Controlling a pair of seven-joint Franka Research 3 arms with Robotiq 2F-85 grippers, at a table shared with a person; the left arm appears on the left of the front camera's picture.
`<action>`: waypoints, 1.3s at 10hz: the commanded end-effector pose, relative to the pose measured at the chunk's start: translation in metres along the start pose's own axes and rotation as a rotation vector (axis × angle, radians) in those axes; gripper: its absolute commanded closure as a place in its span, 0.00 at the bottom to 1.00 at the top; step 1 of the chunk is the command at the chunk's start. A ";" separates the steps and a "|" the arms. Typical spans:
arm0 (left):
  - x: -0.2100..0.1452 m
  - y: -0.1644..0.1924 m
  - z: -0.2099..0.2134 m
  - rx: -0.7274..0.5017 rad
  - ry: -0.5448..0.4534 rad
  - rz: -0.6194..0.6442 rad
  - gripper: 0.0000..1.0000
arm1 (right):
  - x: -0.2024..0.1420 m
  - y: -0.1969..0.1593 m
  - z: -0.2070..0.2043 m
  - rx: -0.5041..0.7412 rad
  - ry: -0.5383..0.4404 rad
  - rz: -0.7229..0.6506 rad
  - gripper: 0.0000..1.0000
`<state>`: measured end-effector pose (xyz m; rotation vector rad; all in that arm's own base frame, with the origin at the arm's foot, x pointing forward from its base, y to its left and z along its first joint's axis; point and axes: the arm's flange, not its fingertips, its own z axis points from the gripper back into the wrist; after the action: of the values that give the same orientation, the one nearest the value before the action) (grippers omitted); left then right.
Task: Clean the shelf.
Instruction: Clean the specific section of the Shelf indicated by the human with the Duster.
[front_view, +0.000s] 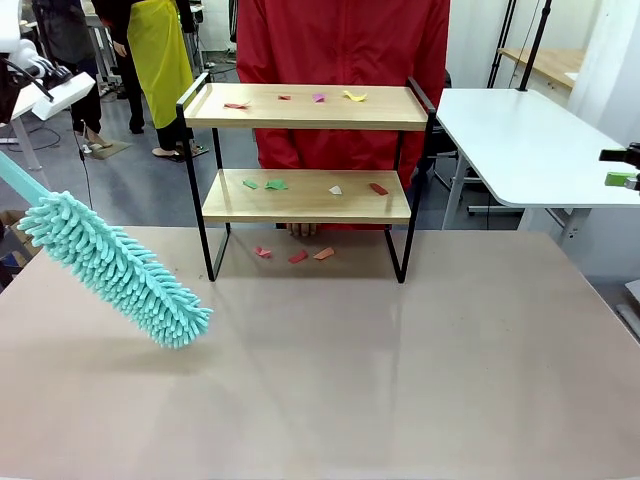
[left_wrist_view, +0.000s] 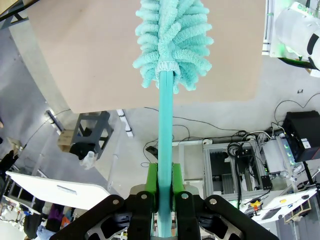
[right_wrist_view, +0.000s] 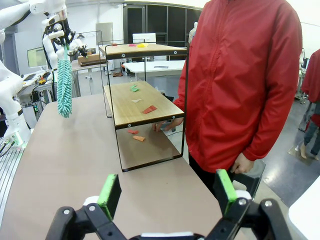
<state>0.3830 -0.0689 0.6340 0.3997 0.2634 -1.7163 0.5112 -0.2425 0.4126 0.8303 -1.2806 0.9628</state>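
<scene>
At the far middle of the worktop (front_view: 400, 380) stands the shelf (front_view: 300, 116), its two wooden boards running side to side in a black frame, with a person (front_view: 340, 40) in a red jacket close behind it. Small coloured paper scraps (front_view: 276, 184) lie scattered on the top board, on the lower board (front_view: 300, 207) and on the worktop under the frame, so by the look of it no sweeping is done. The left claw (left_wrist_view: 165, 181) is clamped shut on the teal handle (left_wrist_view: 165, 125) of a fluffy microfibre duster (front_view: 115, 265), green pads pressed to either side of the stick. In the front view the duster slants from upper left down to lower right. Its tip hangs just above the worktop, near the shelf's left front post but apart from it. The shelf therefore lies ahead and to the right of the duster head, and both boards sit higher than the tip. My judgement is that the head must be raised and turned to lie along a board before it can push scraps off. The right claw (right_wrist_view: 167, 192) stands wide open and empty, well off to the right, so the left arm with the tool is the nearer one
</scene>
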 end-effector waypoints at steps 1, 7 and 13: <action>0.000 0.000 0.000 0.000 0.000 0.000 0.87 | 0.002 0.001 -0.001 0.001 -0.002 0.003 0.00; 0.065 -0.025 -0.059 0.058 -0.516 0.068 0.87 | 0.002 0.001 -0.001 0.001 -0.002 0.003 0.00; 0.133 -0.064 -0.065 -0.092 -0.660 0.425 0.87 | 0.002 0.001 -0.001 0.001 -0.002 0.003 0.00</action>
<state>0.3143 -0.1454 0.5288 -0.1639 -0.1868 -1.3499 0.5112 -0.2424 0.4126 0.8304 -1.2806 0.9628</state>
